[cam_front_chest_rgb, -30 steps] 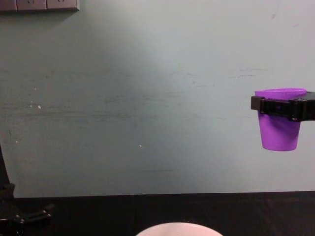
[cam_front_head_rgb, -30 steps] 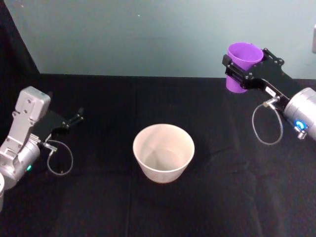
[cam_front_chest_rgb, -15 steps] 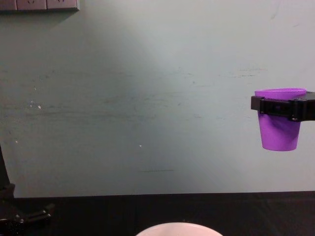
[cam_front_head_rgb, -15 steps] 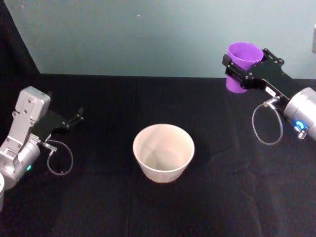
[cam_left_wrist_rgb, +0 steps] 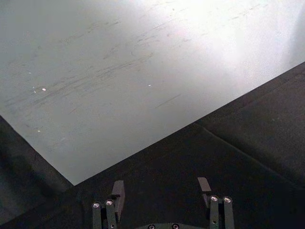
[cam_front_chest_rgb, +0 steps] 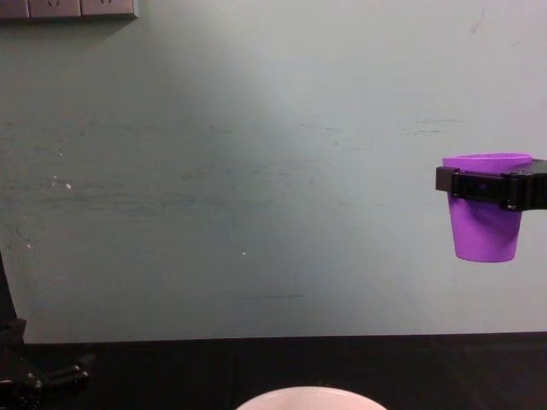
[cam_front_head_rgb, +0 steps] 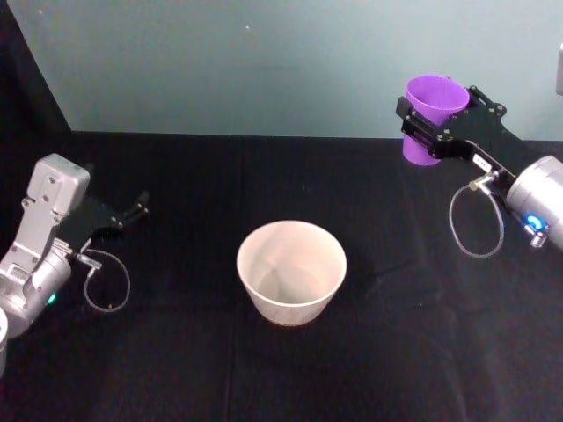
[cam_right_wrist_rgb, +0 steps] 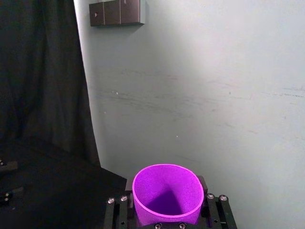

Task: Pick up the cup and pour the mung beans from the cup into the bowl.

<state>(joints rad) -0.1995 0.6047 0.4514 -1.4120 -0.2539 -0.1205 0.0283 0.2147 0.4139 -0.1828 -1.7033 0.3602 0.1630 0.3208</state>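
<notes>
The right gripper [cam_front_head_rgb: 426, 132] is up in the air at the far right side of the table [cam_front_head_rgb: 176, 369], and its two black fingers are squeezed tight on the purple cup [cam_front_head_rgb: 435, 98], one on each side just under the rim. The cup stands straight up with its mouth on top, high above the black cloth and in front of the pale green wall [cam_front_head_rgb: 264, 61]. From the chest view the cup [cam_front_chest_rgb: 485, 235] hangs at the right edge, much higher than the bowl [cam_front_chest_rgb: 308, 397], whose pale rim just peeks up at the bottom. Looking down from the right wrist, the inside of the cup [cam_right_wrist_rgb: 167, 195] looks purple all the way down, and I cannot tell what is in it. The bowl [cam_front_head_rgb: 295, 309] sits on the cloth near the middle of the table, well apart from the cup, closer to the robot and to the left of it, with bare black cloth between them. A thin loop of cable [cam_front_head_rgb: 475, 224] hangs under the right arm, off to the right of the bowl. The left gripper [cam_front_head_rgb: 139, 207] rests low at the left side of the table, well away from the bowl, and its fingers [cam_left_wrist_rgb: 118, 191] are spread apart with nothing in them. A grey socket strip [cam_right_wrist_rgb: 116, 12] is fixed high on the wall, beside a dark curtain [cam_right_wrist_rgb: 38, 71]
</notes>
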